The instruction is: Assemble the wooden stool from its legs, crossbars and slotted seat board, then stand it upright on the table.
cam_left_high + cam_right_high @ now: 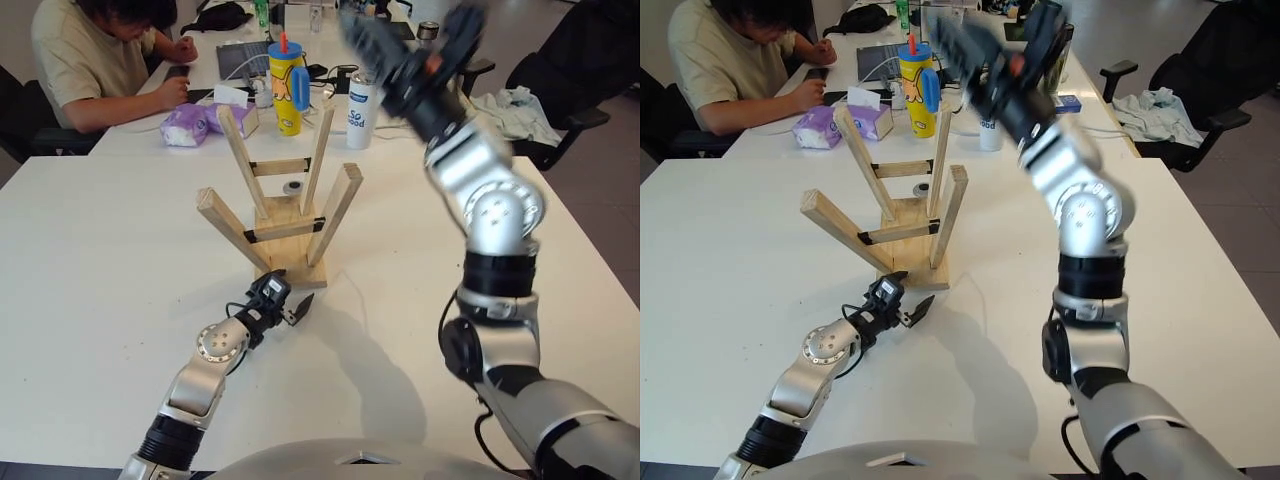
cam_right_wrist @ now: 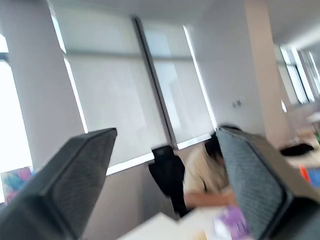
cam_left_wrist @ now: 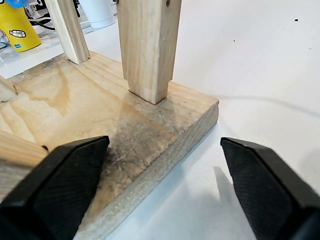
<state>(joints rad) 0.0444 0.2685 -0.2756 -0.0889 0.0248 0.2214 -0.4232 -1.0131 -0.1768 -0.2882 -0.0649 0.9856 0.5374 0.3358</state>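
The wooden stool (image 1: 283, 205) rests upside down on its seat board (image 1: 290, 268) mid-table, its legs pointing up and joined by crossbars (image 1: 279, 167). My left gripper (image 1: 285, 308) lies low on the table at the seat board's near corner, open; in the left wrist view the seat board (image 3: 125, 135) corner and one leg (image 3: 147, 47) sit between its fingers (image 3: 60, 185) without being touched. My right gripper (image 1: 405, 35) is raised high above the table's far side, open and holding nothing; its fingers (image 2: 65, 185) frame the room behind.
Past the stool stand a yellow bottle (image 1: 285, 88), a white can (image 1: 361, 110), a tissue pack (image 1: 186, 124) and a laptop (image 1: 243, 60). A small dark ring (image 1: 292, 187) lies among the legs. White table (image 1: 100, 260) spreads wide on the left and near side.
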